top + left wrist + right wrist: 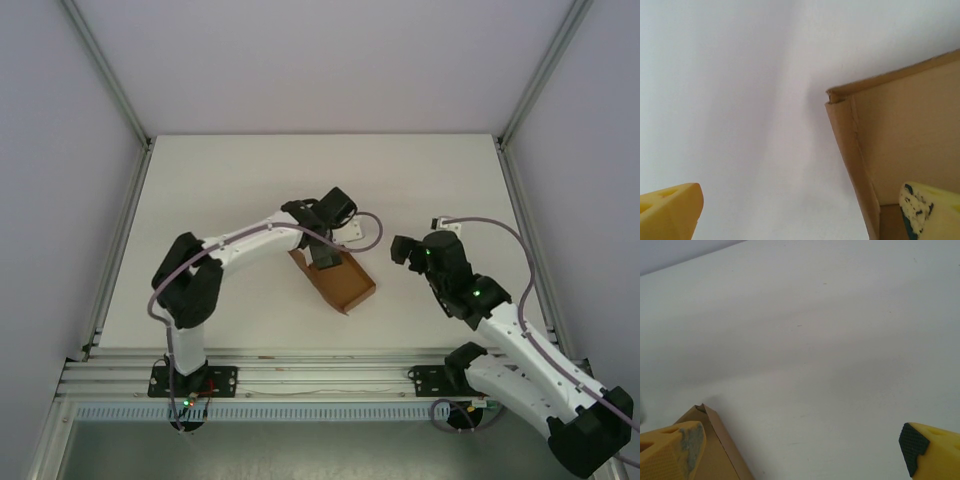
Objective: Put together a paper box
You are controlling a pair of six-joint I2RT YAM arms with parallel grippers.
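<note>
two wide-open: left gripper [801, 202], close up, straddles paper box [905, 130] wall; right gripper [801, 435] empty.

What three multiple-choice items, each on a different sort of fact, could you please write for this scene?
1. Where is the paper box? A. around the middle of the table, under the left gripper; B. in the far right corner; C. on the near rails.
2. What colour is the paper box? A. white; B. brown; C. blue.
3. How do the fingers of the right gripper stand? A. shut on the paper box; B. spread apart over bare table; C. shut and empty.
Answers: 1 A, the top view shows it beneath the left gripper; 2 B, it is plain brown cardboard in every view; 3 B, the right wrist view shows a wide gap between them.
</note>
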